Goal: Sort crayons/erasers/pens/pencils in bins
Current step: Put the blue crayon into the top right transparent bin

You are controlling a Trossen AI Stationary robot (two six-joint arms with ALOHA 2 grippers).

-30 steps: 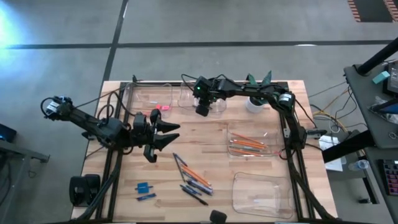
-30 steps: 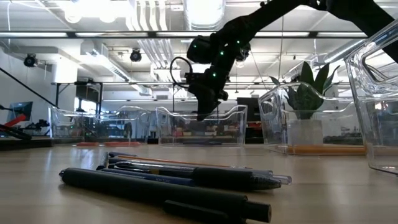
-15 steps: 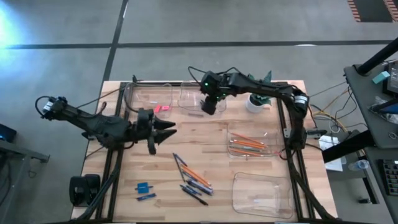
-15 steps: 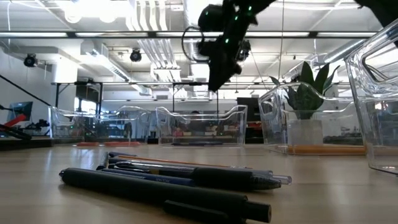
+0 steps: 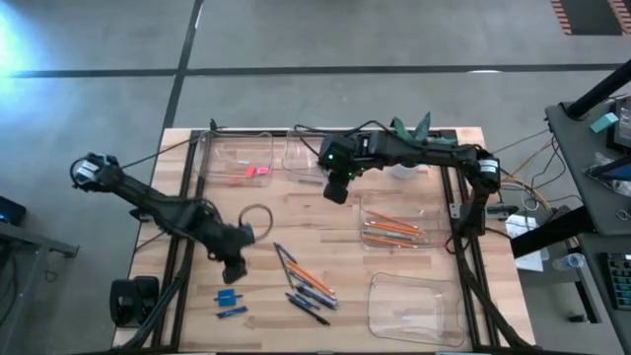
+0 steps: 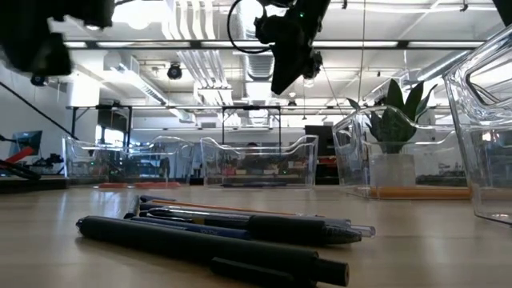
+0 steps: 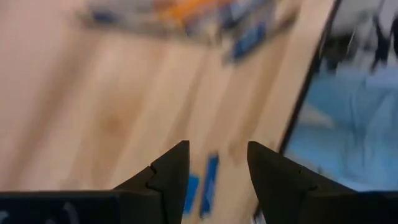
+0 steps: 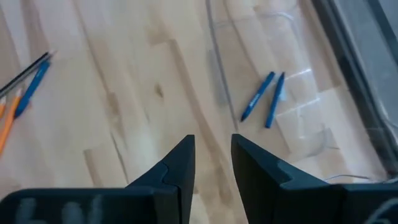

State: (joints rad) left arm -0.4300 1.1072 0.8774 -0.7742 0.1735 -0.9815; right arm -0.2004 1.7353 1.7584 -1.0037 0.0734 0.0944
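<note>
From above, the left gripper [image 5: 235,266] hangs over the table near the loose pens [image 5: 308,304] and pencils [image 5: 311,277], the right gripper [image 5: 336,189] just beside the far bins [image 5: 314,150]; each wrist view shows parted, empty fingers, the right seeing two crayons [image 8: 264,98] in a bin.

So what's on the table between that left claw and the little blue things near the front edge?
Nothing. In the high view, bare wood separates the left gripper from the blue eraser and crayon.
</note>
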